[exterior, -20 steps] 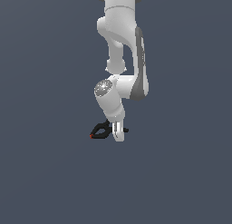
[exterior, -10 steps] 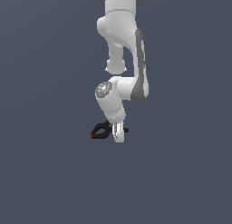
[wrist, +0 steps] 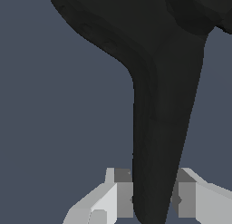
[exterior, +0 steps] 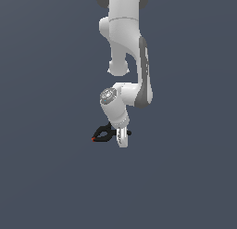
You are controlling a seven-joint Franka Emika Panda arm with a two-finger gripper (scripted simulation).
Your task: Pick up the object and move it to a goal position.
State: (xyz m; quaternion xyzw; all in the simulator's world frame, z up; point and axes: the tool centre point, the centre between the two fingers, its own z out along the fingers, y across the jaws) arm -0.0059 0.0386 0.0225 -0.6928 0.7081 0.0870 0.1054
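Observation:
The object, a small black spring clamp with a red-tipped jaw, lies on the grey floor, its red tip pointing to the exterior view's left. My gripper points down over the clamp's handle end. In the wrist view one black handle of the clamp fills the picture and runs down between my fingers. A gap shows between it and the right pad, so my gripper is not yet shut on the clamp. The other handle and the red tip are hidden in the wrist view.
A plain dark grey floor lies all around. The white arm rises above the gripper to the exterior view's top edge. No goal marker shows.
The wrist has shifted very slightly down and to the exterior view's right. The clamp stays in the same place on the floor.

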